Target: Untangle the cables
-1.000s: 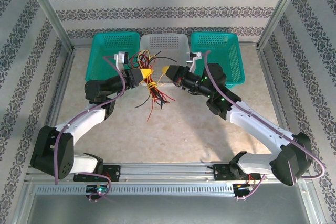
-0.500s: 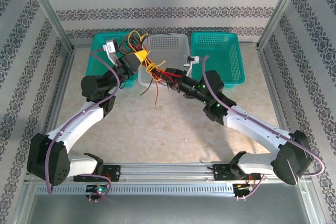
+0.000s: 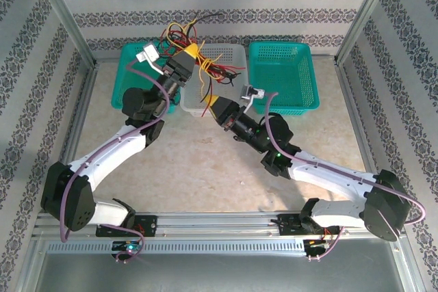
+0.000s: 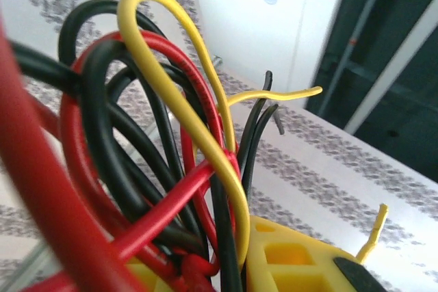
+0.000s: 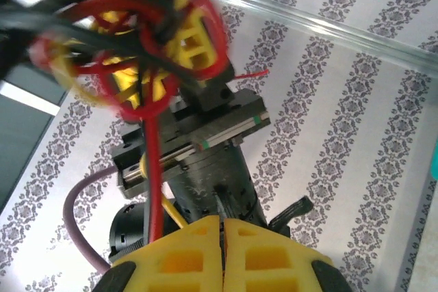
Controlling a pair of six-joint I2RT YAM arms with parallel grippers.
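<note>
Top external view gives us the beige table (image 3: 205, 169) first, with the left arm (image 3: 109, 152) stretched far toward the back and the right arm (image 3: 328, 172) reaching in lower from the other side. Along the far edge sit a left teal basket (image 3: 133, 56), a white basket (image 3: 229, 52) and a right teal basket (image 3: 284, 66), which we take to be bins for sorted wires. At the white basket's left rim, the left gripper (image 3: 186, 54) is raised and pinches the cables (image 3: 205, 68), a knot of red, black and yellow wires. Their loops fan toward the back wall and their loose ends trail across the white basket. We judge the bundle is held aloft so strands hang free and can be drawn out. Just below it, the right gripper (image 3: 211, 105) points up at the bundle. On the right wrist view its yellow fingers (image 5: 178, 258) are pressed together, and a red wire runs down beside them. Whether a strand is caught in the seam we cannot tell. On the left wrist view, wires rise straight out from between that gripper's yellow pads (image 4: 287, 261).
</note>
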